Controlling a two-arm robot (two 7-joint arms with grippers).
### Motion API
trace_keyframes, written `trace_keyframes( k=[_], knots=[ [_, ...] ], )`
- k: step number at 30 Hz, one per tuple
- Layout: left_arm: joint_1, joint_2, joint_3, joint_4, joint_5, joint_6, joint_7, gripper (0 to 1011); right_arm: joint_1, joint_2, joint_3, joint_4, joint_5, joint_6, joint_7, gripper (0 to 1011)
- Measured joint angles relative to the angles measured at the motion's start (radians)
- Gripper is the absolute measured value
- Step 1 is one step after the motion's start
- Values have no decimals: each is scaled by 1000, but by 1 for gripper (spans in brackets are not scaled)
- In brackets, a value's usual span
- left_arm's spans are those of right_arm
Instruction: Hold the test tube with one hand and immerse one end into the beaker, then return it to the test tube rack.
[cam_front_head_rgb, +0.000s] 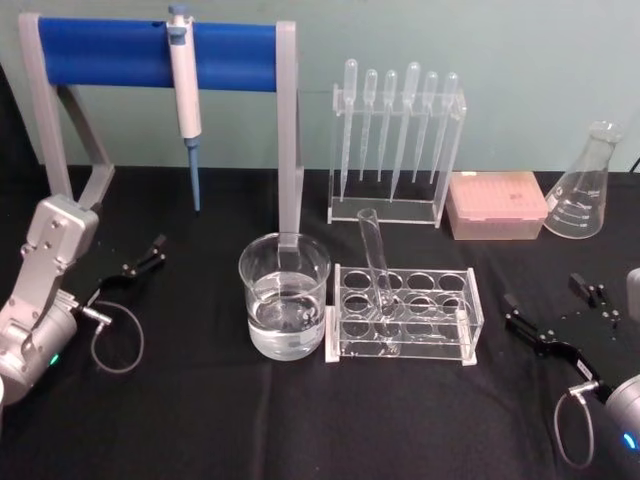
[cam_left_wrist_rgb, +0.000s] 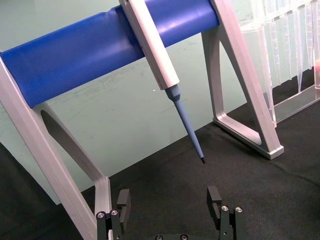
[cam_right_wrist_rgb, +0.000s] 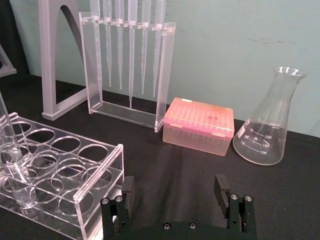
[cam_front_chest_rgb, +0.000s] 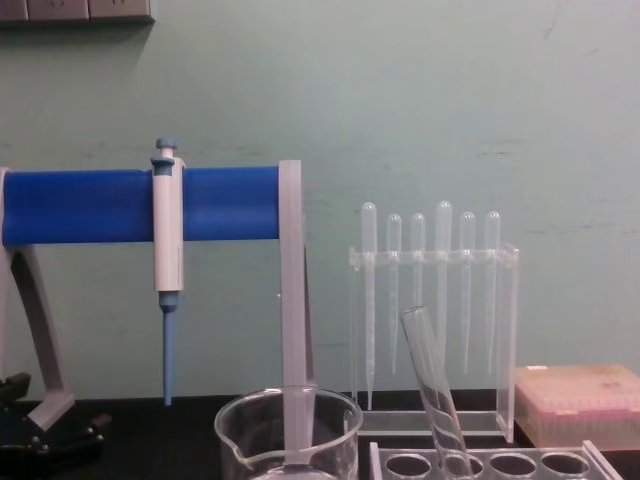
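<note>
The left gripper (cam_front_head_rgb: 140, 260) sits low at the left side of the black table (cam_front_head_rgb: 200, 420), its two fingers spread apart with nothing between them; in the left wrist view the fingers (cam_left_wrist_rgb: 123, 200) stand wide over bare cloth, facing the pipettor stand (cam_left_wrist_rgb: 100, 50). The right gripper (cam_front_head_rgb: 545, 315) rests at the right side of the table, likewise released and empty, its fingers (cam_right_wrist_rgb: 129, 187) parted in the right wrist view and aimed toward the tube rack and the items behind it.

Between the two grippers, the test tube (cam_front_head_rgb: 378, 275) stands in the clear tube rack (cam_front_head_rgb: 405, 315), in a hole near the rack's left end. It leans, its open top tilted toward the left and away from the robot, and its rounded bottom rests on the rack's base. Neither gripper touches it. The beaker (cam_front_head_rgb: 284, 295) stands just beside the rack's left end, upright, holding clear liquid to roughly half of its height.

Behind the beaker, the white-and-blue pipettor (cam_front_head_rgb: 186, 90) hangs from the blue bar of the pipettor stand, tip pointing down. To the right of the stand, a clear holder (cam_front_head_rgb: 395, 205) carries six plastic pipettes (cam_front_head_rgb: 390, 125). Further right sits a pink tip box (cam_front_head_rgb: 496, 205), and beside it an empty conical flask (cam_front_head_rgb: 585, 185).
</note>
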Motion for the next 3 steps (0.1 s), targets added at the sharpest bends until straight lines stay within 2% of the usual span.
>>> trace_keyframes(
  k=[3],
  knots=[
    [0,0,0,0,0,0,0,1000,-1,1,1,-3,1,1,0,1004]
  ],
)
